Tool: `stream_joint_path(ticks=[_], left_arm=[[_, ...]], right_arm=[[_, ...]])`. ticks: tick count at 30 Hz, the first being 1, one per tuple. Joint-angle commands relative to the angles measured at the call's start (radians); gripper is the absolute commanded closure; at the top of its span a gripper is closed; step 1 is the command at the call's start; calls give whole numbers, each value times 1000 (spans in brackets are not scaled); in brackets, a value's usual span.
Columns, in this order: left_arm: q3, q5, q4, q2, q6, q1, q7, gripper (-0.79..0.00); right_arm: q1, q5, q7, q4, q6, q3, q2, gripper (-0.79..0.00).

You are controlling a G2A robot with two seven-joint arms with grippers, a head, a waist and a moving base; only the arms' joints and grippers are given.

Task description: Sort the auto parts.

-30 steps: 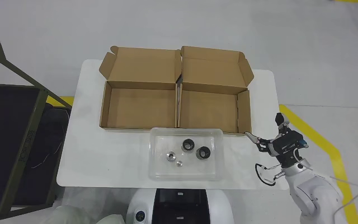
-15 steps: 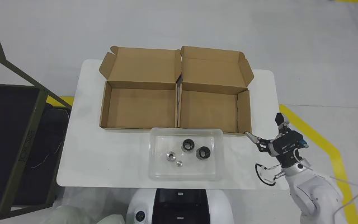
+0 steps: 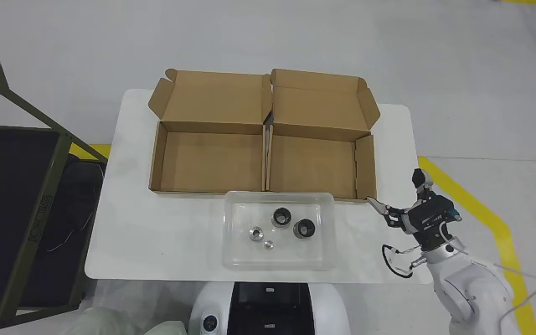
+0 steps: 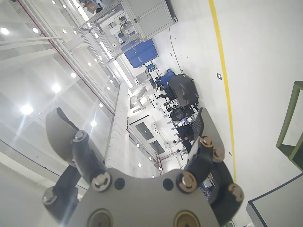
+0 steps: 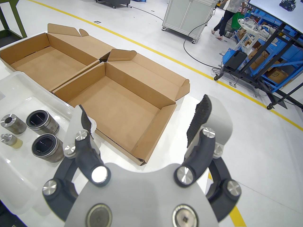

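Observation:
A clear plastic tray [image 3: 234, 251] near the table's front edge holds two dark ring-shaped bearings [image 3: 282, 216] [image 3: 305, 227], a grey metal cylinder [image 3: 252, 234] and a small metal piece [image 3: 269, 244]. The same parts lie in the tray [image 5: 16, 83] in the right wrist view: bearings [image 5: 42, 122] [image 5: 48, 148], cylinder [image 5: 13, 124], small piece [image 5: 10, 140]. My right gripper [image 3: 398, 199] [image 5: 144, 116] is open and empty, just right of the tray at the table's front right corner. My left gripper [image 4: 129, 124] is open and empty, aimed away at the room.
Two open cardboard boxes stand side by side behind the tray, the left box [image 3: 209, 159] and the right box [image 3: 314, 163] [image 5: 118, 105], both with nothing inside and lids folded back. A green metal frame [image 3: 38, 209] stands left of the white table [image 3: 134, 234].

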Motion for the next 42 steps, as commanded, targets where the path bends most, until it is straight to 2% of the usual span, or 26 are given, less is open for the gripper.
stream_joint_path(ticks=[1, 11, 21, 33, 42], left_arm=[[0, 0, 0, 0, 0, 0, 0, -785], [0, 0, 0, 0, 0, 0, 0, -785], [0, 0, 0, 0, 0, 0, 0, -785], [0, 0, 0, 0, 0, 0, 0, -785], [0, 0, 0, 0, 0, 0, 0, -785]], right_arm=[[0, 0, 0, 0, 0, 0, 0, -784], [5, -1, 19, 2, 10, -5, 1, -785], [102, -63, 106, 58, -24, -102, 7, -785], [189, -152, 153, 99, -155, -233, 19, -785], [214, -197, 205, 64, -323, -307, 34, -785]])
